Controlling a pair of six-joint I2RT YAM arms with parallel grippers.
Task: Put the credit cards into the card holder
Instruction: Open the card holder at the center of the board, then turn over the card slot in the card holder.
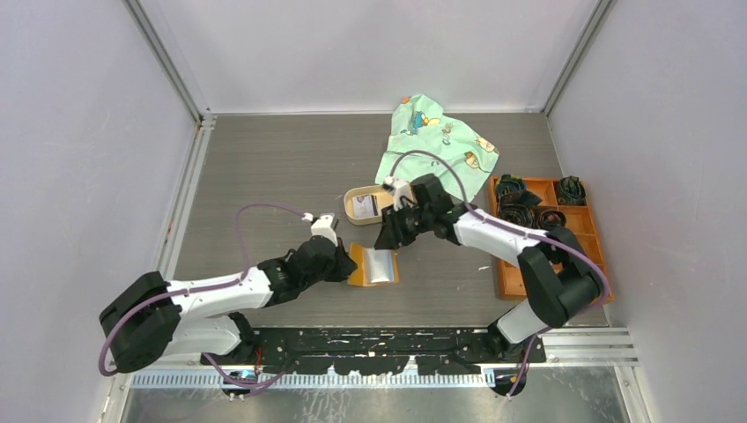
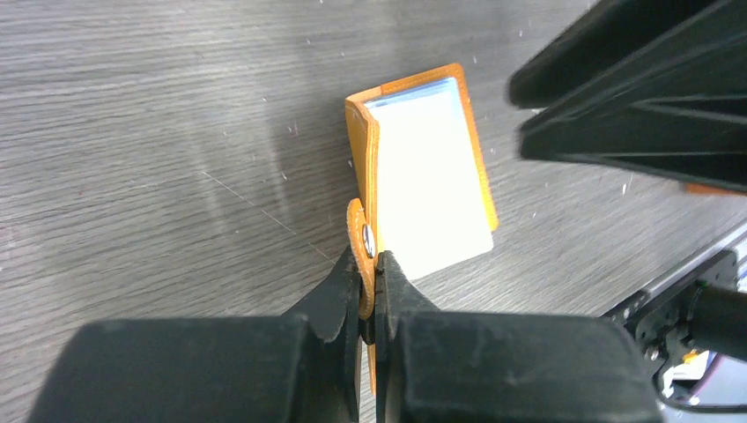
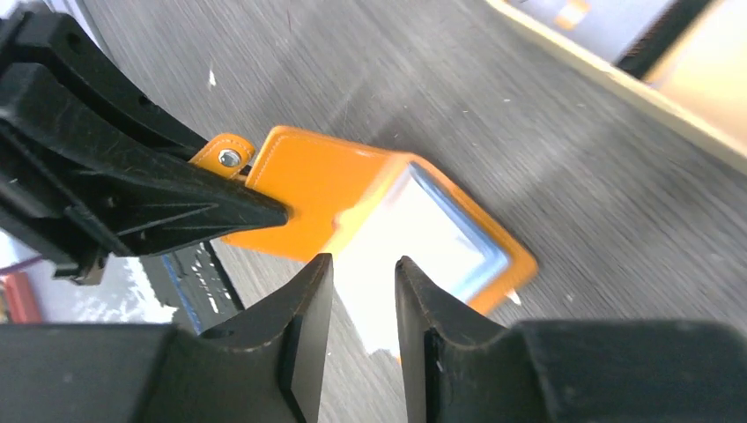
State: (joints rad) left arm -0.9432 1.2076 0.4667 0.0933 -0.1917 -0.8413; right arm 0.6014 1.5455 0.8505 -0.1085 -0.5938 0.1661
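The orange card holder [image 1: 357,264] lies open on the table, with whitish plastic card [image 1: 380,266] sleeves lying in it and sticking out over the near edge. My left gripper [image 2: 372,260] is shut on the holder's snap tab [image 2: 363,238], which holds the flap [image 2: 359,150] up on edge. The sleeves show a blue rim at their far end. My right gripper [image 3: 363,264] hovers just above the sleeves [image 3: 414,229], open, with nothing between its fingers. A credit card [image 1: 363,206] lies in the oval tan tray [image 1: 351,196].
A green printed cloth [image 1: 436,141] lies at the back. An orange compartment box [image 1: 505,264] with dark coiled items stands on the right. The two grippers are close together over the holder.
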